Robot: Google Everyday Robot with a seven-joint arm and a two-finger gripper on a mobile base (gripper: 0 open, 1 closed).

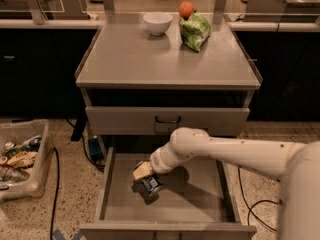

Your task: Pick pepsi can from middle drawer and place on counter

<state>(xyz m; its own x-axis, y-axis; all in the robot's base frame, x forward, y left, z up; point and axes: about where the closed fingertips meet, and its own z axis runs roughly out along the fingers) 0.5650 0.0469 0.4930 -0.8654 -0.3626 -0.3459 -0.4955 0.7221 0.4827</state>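
Note:
The pepsi can point(152, 183), dark blue with white markings, is held above the floor of the open middle drawer point(200, 199), left of its middle. My gripper point(144, 175) reaches down into the drawer from the right and sits right over the can, touching or closely around it. The white arm point(225, 151) stretches across the drawer's right half. The counter point(150, 59) is the flat grey top of the cabinet, above and behind the drawer.
On the counter's back edge stand a white bowl point(157, 22), a green bag point(195, 30) and an orange fruit point(186, 8). A closed drawer front with a black handle point(167, 120) is above the open drawer. A bin of trash point(20, 156) sits on the floor at left.

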